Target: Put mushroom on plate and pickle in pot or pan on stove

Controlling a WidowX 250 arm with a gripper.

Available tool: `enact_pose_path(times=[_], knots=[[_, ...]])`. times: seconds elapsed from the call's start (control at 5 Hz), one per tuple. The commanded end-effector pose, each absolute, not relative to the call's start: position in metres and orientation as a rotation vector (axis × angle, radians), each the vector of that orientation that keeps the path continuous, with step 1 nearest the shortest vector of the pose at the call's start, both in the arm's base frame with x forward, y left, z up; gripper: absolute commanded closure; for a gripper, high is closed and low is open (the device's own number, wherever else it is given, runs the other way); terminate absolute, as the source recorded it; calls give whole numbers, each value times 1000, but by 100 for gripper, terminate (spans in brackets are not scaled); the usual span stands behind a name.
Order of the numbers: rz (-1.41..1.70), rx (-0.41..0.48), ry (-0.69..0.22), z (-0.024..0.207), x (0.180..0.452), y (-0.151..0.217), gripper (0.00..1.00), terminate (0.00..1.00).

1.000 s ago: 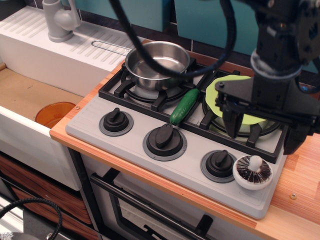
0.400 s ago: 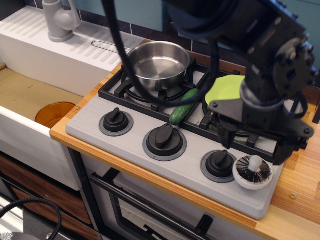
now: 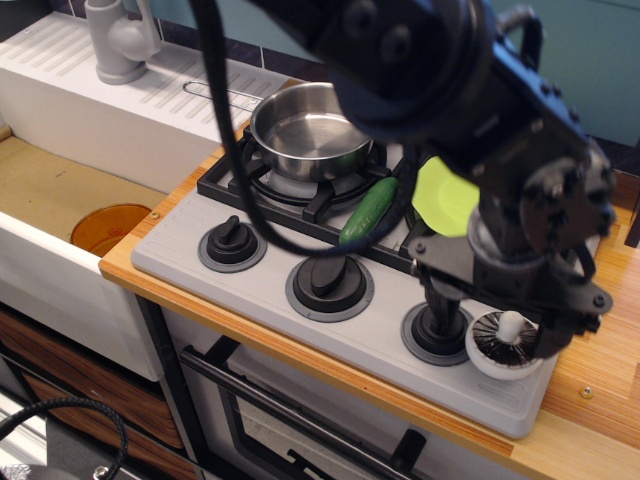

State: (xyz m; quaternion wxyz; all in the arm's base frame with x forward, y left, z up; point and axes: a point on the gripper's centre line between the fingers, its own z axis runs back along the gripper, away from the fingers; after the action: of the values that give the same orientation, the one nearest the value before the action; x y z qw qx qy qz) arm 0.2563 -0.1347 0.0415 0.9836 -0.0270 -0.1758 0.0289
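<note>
The white mushroom (image 3: 505,342) lies gills-up at the front right of the grey stove (image 3: 270,300). My gripper (image 3: 497,318) is open and low over it, one finger (image 3: 440,305) left of it by the right knob, the other (image 3: 556,335) to its right. The dark green pickle (image 3: 369,211) lies between the burners. The steel pot (image 3: 308,128) stands empty on the back left burner. The lime-green plate (image 3: 442,195) sits on the right burner, mostly hidden by my arm.
Three black knobs (image 3: 329,277) line the stove front. An orange bowl (image 3: 108,227) sits in the sink at left. A grey tap (image 3: 118,40) stands at the back left. Wooden counter (image 3: 600,370) lies right of the stove.
My gripper has come down and forward from above the plate to straddle the mushroom. The arm now covers more of the plate. The mushroom, pickle and pot have not moved.
</note>
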Motion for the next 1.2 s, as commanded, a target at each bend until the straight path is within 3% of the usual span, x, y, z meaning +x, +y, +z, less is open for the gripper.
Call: enact_pose_path(times=[0.0, 0.4, 0.6, 1.0], knots=[[71, -60, -404, 36, 258, -146, 0, 0], [67, -52, -409, 37, 263, -147, 0, 0], [74, -57, -383, 42, 266, -148, 100, 0], [77, -59, -328, 63, 269, -145, 100, 0]])
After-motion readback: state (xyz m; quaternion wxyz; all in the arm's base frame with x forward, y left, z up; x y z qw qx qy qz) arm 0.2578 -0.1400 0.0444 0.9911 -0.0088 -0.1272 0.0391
